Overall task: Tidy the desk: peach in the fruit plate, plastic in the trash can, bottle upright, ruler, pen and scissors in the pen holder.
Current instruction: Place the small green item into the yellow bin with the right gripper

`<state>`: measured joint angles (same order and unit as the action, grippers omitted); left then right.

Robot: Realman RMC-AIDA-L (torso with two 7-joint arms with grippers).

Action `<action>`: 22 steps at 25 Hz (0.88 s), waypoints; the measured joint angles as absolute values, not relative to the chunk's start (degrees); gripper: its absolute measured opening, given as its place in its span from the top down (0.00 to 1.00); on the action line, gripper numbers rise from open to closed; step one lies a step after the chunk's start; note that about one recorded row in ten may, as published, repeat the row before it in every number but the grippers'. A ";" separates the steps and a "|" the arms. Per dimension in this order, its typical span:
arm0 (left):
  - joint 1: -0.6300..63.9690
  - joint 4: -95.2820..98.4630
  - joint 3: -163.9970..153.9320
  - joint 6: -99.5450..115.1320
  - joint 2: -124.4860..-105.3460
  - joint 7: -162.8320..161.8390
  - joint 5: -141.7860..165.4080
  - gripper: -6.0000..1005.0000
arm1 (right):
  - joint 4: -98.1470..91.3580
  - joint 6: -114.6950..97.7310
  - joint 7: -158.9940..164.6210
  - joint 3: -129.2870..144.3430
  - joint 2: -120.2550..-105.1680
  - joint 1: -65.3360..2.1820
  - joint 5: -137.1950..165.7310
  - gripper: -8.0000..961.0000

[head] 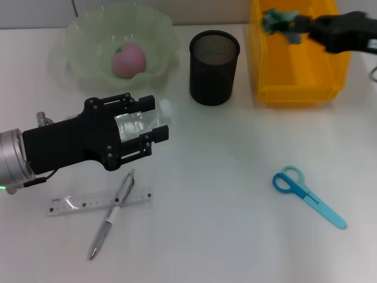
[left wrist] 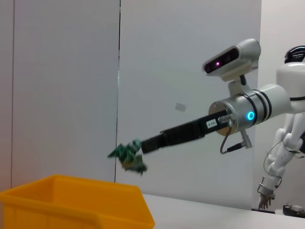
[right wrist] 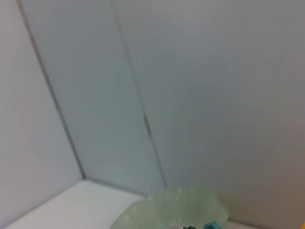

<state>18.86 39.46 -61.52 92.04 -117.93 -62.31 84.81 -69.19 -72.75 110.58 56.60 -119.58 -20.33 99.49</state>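
My left gripper (head: 153, 120) is part open and empty above the clear bottle (head: 134, 124) near the left of the desk (head: 235, 177); its white cap (head: 165, 108) pokes out past the fingers. Over the yellow trash can (head: 294, 65) my right gripper (head: 296, 25) is shut on a crumpled green plastic (head: 277, 21); the left wrist view shows that plastic (left wrist: 127, 156) hanging above the bin (left wrist: 71, 202). The pink peach (head: 128, 59) lies in the pale green fruit plate (head: 82, 35). The black mesh pen holder (head: 214, 60) stands between plate and bin. The ruler (head: 76, 204) lies under the pen (head: 109, 219) at the front left. The blue scissors (head: 307, 196) lie at the right.
A wall rises close behind the desk. The plate's rim (right wrist: 167, 210) shows in the right wrist view. Bare tabletop lies between the pen and the scissors.
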 joint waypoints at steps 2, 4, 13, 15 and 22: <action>18.86 39.46 -61.52 92.04 -117.93 -62.31 84.81 0.42 | -68.25 -72.76 108.94 55.16 -119.49 -19.36 96.96 0.94; 18.89 39.46 -61.52 91.69 -117.95 -62.28 84.81 0.42 | -67.44 -72.73 107.56 53.97 -119.45 -18.43 94.84 0.94; 18.97 39.46 -61.43 91.26 -117.95 -61.88 84.81 0.42 | -58.58 -70.01 100.86 48.40 -119.33 -17.58 88.47 0.93; 18.98 39.46 -61.43 91.16 -118.00 -61.68 84.81 0.42 | -57.57 -69.50 100.25 47.98 -119.33 -17.79 88.30 0.92; 18.99 39.46 -61.43 91.10 -118.03 -61.62 84.81 0.42 | -53.07 -66.69 97.44 47.25 -119.31 -19.46 88.18 0.91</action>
